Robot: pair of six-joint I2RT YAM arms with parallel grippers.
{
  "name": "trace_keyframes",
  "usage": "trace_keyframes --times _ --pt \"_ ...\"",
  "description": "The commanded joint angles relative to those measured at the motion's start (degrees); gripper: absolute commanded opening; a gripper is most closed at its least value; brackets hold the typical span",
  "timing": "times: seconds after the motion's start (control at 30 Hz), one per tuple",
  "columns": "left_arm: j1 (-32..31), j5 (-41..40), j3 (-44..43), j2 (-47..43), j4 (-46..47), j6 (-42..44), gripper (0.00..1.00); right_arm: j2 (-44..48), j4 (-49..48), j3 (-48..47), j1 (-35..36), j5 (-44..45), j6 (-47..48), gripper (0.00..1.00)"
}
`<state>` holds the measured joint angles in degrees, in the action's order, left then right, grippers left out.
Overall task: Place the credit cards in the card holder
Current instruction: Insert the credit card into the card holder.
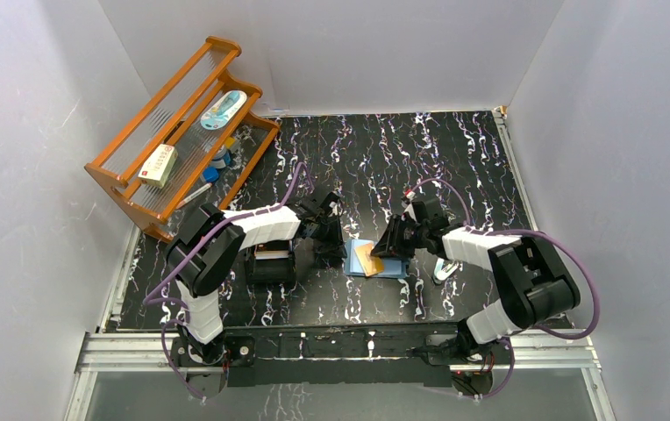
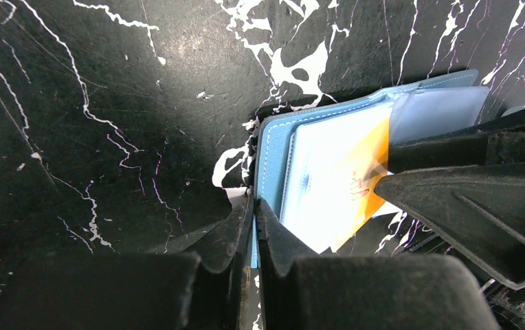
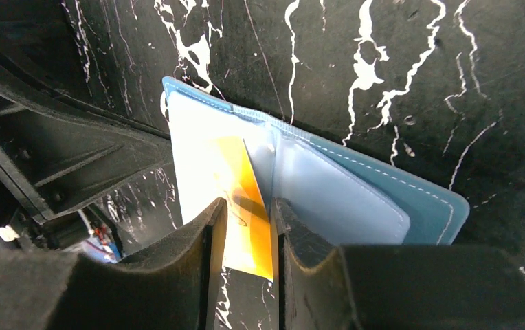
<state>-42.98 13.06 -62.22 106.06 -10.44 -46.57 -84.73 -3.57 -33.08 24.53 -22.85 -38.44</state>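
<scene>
The teal card holder (image 1: 386, 267) lies open on the table between the arms. It also shows in the left wrist view (image 2: 272, 148) and the right wrist view (image 3: 425, 196). An orange card (image 1: 368, 257) lies tilted across its left pale pocket, over a whitish face (image 3: 191, 148), with its lower corner hanging past the holder's edge. My left gripper (image 2: 254, 204) is shut on the holder's left edge. My right gripper (image 3: 247, 210) stands over the orange card (image 3: 249, 227); its jaws are a narrow gap apart, with the card's lower part between them. The card also shows in the left wrist view (image 2: 372, 168).
A black open-topped box (image 1: 269, 263) sits under the left arm. A wooden rack (image 1: 130, 189) at the back left holds a white-and-red box (image 1: 158, 165) and other items. A small white object (image 1: 444, 269) lies by the right arm. White walls enclose the table.
</scene>
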Motion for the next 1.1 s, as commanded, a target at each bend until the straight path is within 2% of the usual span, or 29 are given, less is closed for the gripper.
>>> trace_keyframes --times 0.0,0.27,0.43,0.87,0.97,1.07 --pt "-1.7 -2.3 2.2 0.3 -5.1 0.7 0.05 -1.8 -4.1 0.7 -2.4 -7.3 1.5 0.37" --pt "-1.7 -2.7 2.5 0.6 -4.9 0.6 0.05 -3.3 -11.2 2.9 -4.8 -14.9 -1.3 0.31" --pt "-1.9 -2.9 2.6 0.7 -4.9 1.0 0.05 -5.1 -15.0 4.0 -6.8 -18.0 -1.5 0.31" --pt "-2.0 -2.4 2.3 1.9 -4.3 1.1 0.02 -7.5 -15.7 2.6 -7.1 -19.9 0.0 0.3" --pt "-2.0 -2.6 2.5 1.8 -4.6 1.3 0.02 -7.7 -14.9 2.4 -7.1 -19.4 0.6 0.22" --pt "-2.0 -3.7 2.9 1.4 -5.0 1.7 0.02 -7.1 -14.5 2.6 -7.1 -17.8 0.8 0.05"
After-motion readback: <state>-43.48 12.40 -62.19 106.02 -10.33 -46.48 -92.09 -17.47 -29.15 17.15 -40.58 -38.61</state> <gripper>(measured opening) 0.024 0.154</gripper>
